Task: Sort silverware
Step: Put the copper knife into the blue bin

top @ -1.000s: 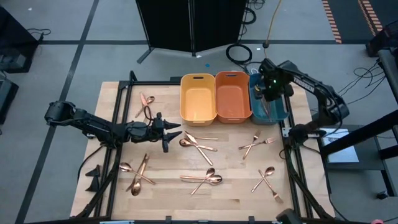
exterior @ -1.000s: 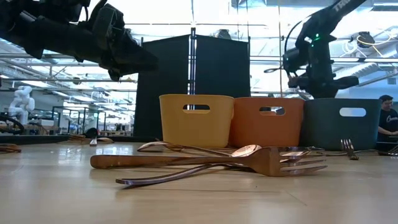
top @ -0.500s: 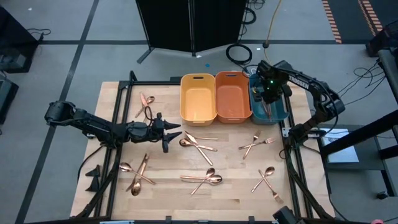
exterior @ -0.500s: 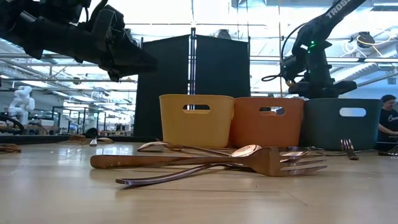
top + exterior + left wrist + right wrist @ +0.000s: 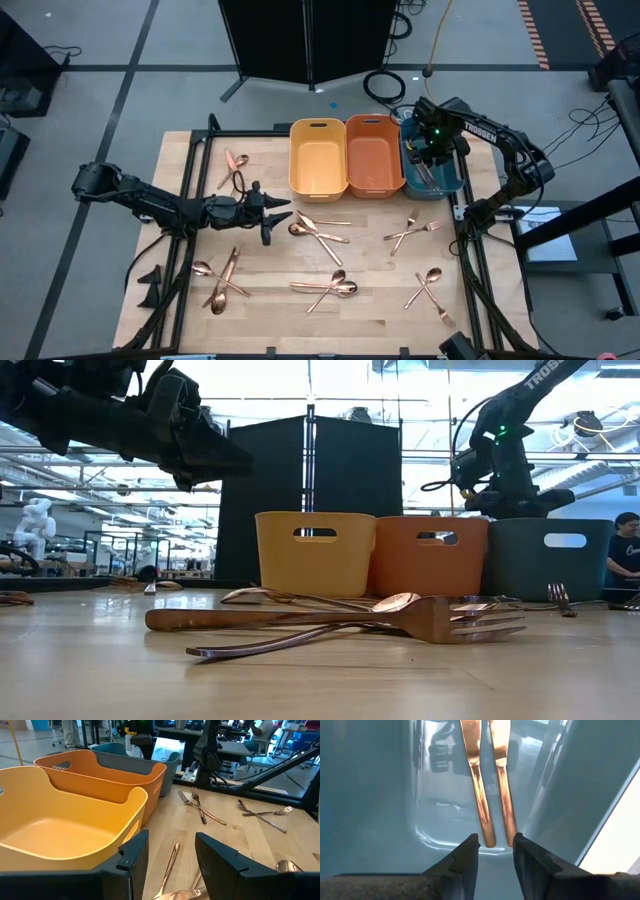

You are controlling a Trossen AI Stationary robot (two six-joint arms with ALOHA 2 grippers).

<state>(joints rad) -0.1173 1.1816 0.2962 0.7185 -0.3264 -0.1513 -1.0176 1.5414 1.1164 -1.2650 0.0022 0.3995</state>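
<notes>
At the top of my wooden desk (image 5: 180,310) stand yellow (image 5: 318,160), orange (image 5: 374,158) and teal plastic bins (image 5: 452,182), touching side by side.

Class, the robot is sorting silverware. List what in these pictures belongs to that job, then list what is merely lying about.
Part of the job:
- silverware scattered on the table
- two pieces already in the teal bin
- yellow bin and orange bin
- right gripper, open over the teal bin
- left gripper, open above the table

Just lying about:
- black screen
- floor cables
</notes>
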